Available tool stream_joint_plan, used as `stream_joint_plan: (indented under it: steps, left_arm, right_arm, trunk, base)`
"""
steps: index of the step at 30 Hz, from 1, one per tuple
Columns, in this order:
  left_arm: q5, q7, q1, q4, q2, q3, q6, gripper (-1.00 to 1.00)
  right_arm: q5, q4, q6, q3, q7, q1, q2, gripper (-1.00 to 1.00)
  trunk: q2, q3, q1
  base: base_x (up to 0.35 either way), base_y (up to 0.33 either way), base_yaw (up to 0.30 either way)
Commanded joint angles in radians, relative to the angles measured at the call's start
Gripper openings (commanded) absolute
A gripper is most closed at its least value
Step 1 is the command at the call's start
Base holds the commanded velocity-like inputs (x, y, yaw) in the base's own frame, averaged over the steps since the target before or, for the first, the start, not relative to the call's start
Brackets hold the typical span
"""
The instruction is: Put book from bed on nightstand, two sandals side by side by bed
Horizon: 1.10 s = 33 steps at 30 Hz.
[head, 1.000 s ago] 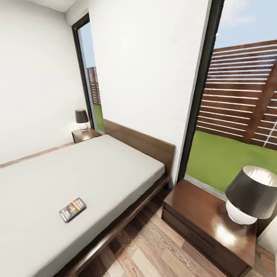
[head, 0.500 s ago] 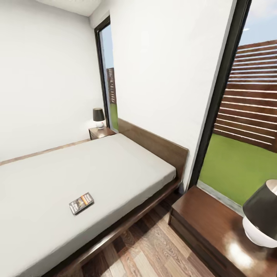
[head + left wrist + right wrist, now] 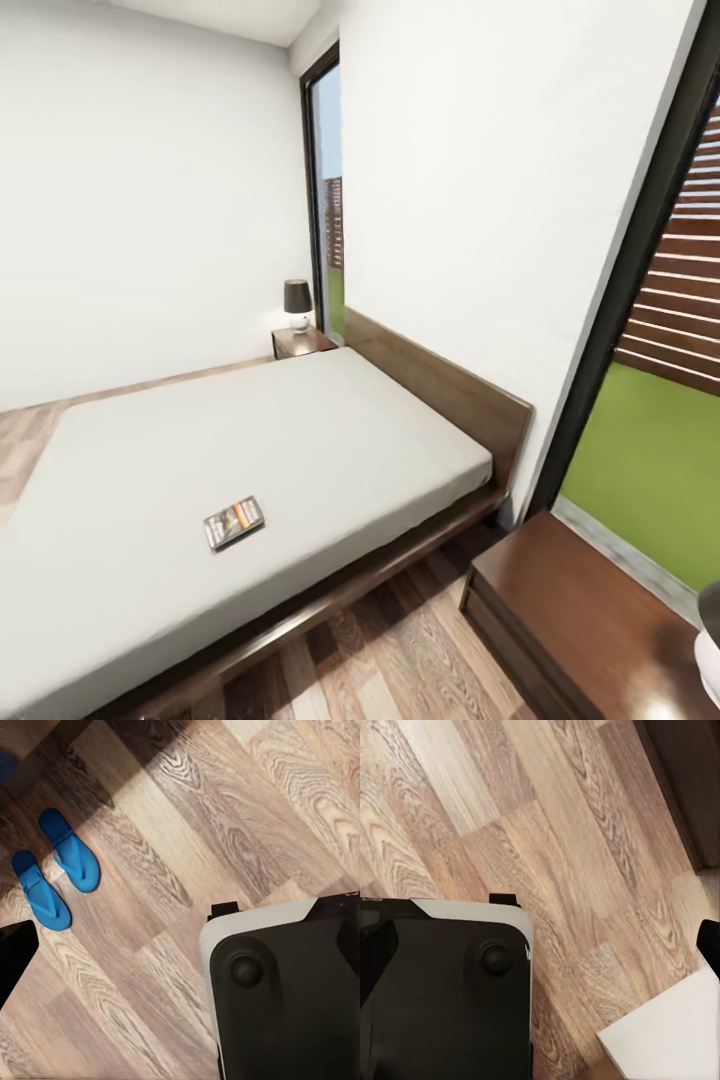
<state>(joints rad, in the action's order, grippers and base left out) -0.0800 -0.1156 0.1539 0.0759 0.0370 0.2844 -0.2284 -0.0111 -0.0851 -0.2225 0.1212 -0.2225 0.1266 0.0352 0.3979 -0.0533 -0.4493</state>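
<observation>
The book [image 3: 233,522], dark with an orange band, lies flat on the pale mattress of the bed [image 3: 280,440], near its front edge. One nightstand [image 3: 590,620] stands at the lower right by the headboard. The other nightstand [image 3: 300,343] is at the far side of the bed. In the left wrist view the two blue sandals [image 3: 69,849] [image 3: 39,889] lie close together on the plank floor. A dark finger [image 3: 11,960] shows at that view's edge, and another dark finger [image 3: 710,943] at the edge of the right wrist view. Whether either gripper is open or shut is hidden.
A small lamp [image 3: 297,303] stands on the far nightstand, and part of a lamp [image 3: 708,650] on the near one. Tall windows flank the headboard wall. My black and white base [image 3: 292,997] [image 3: 442,990] sits on the wood floor, near a pale object [image 3: 660,1039].
The head camera has turned left, so bed, book and nightstands have shifted right in the picture and the near lamp is almost out of frame. The book lies where it was on the mattress.
</observation>
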Motion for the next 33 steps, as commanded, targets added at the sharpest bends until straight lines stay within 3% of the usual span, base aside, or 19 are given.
stream_joint_plan:
  steps: [1, 33]
  left_arm:
    - [-0.008, -0.003, 0.001, -0.001, 0.000, 0.009, -0.003, 1.00]
    - [-0.008, -0.004, 0.001, -0.001, -0.006, 0.009, -0.003, 1.00]
  right_arm:
    - [-0.001, 0.001, -0.001, 0.008, -0.006, 0.001, 0.000, 1.00]
    - [-0.001, 0.002, -0.001, 0.008, -0.006, 0.001, 0.000, 1.00]
  trunk:
    - [0.002, -0.002, -0.001]
    - [0.002, -0.002, -0.001]
  base:
    - [0.040, -0.071, 0.291]
    - [0.012, -0.147, 0.291]
